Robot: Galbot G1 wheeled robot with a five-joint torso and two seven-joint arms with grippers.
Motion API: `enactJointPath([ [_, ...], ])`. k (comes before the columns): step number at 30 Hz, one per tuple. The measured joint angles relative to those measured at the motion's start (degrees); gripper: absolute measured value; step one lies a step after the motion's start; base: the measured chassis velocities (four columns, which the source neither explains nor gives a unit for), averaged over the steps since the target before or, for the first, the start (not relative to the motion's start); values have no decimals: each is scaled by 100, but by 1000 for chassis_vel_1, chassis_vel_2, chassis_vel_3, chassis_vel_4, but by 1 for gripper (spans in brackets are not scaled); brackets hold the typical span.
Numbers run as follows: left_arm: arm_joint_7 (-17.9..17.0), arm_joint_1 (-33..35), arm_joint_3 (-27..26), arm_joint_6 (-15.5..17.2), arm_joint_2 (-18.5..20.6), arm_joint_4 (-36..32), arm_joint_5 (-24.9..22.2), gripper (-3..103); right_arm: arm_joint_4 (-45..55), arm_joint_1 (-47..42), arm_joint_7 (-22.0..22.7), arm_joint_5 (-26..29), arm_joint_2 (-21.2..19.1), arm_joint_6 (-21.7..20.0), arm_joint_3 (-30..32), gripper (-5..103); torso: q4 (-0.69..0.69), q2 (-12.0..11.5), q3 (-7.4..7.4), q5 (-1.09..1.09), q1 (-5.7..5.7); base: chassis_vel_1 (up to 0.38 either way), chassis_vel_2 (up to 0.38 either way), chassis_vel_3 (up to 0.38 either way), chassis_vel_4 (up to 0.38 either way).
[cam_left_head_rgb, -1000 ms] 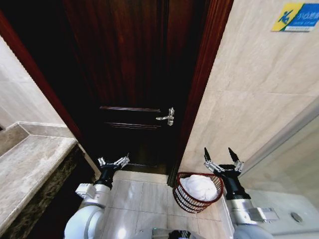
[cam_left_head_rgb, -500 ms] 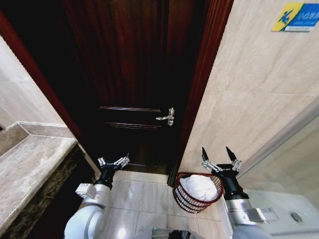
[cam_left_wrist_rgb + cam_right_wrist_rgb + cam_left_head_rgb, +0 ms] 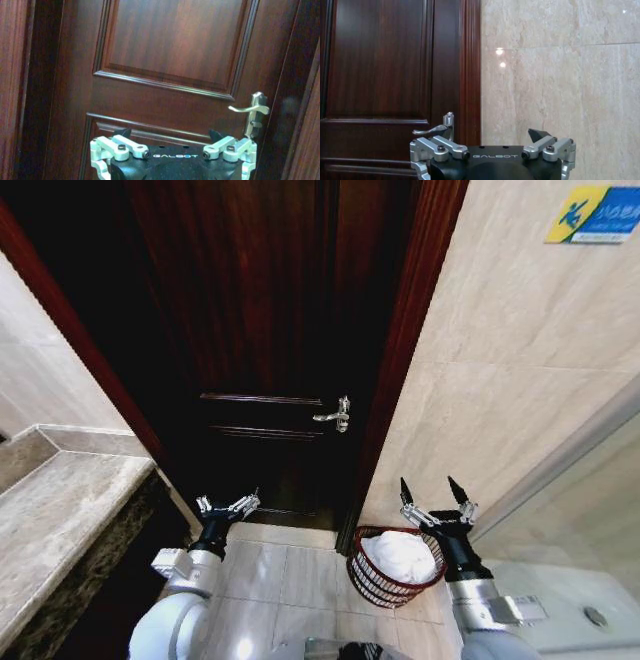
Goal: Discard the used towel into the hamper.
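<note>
Right gripper [image 3: 436, 496], mine: fingers spread, empty, above hamper's [image 3: 372, 573] right rim. Hamper upright in the corner between door frame [image 3: 400, 360] and tiled wall [image 3: 520, 380], white towel [image 3: 400, 557] inside. Left gripper [image 3: 228, 506]: spread, over bare floor [image 3: 290, 570].

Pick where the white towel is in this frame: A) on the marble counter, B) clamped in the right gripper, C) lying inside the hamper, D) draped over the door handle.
C: the white towel lies bunched inside the hamper on the floor by the door frame, while the right gripper hangs above it with fingers open and nothing between them.
</note>
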Motion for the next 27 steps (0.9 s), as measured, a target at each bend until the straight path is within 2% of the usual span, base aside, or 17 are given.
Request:
enactJointPath([
  [27, 0, 0, 0, 0, 0, 0, 0, 100, 42, 11, -7, -16, -6, -104, -13, 100, 0, 0, 0, 0, 0, 0, 0, 0, 0],
])
